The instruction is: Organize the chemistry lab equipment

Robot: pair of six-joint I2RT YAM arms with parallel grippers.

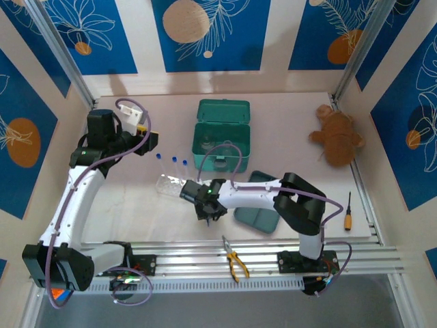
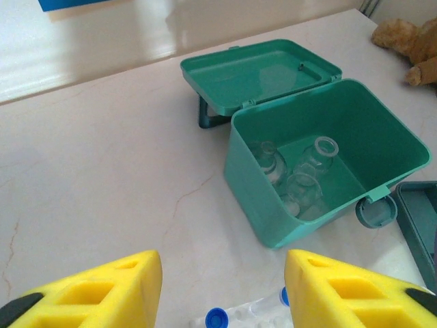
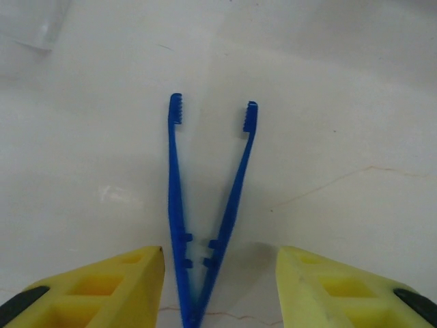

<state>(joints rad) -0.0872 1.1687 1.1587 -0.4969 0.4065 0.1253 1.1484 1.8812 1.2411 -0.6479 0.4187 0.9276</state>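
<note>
Right wrist: blue tweezers [image 3: 179, 225] flat on the table [image 3: 341, 102], untouched inside the half-open, empty right claw [image 3: 220, 256].

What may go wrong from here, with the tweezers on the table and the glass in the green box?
1. The blue tweezers lie flat on the table, their joined end inside the open right pincer. Closing on such thin legs may make them slip or spring away.
2. The glass flasks sit close together in the green box. Another item dropped in may strike them.
</note>
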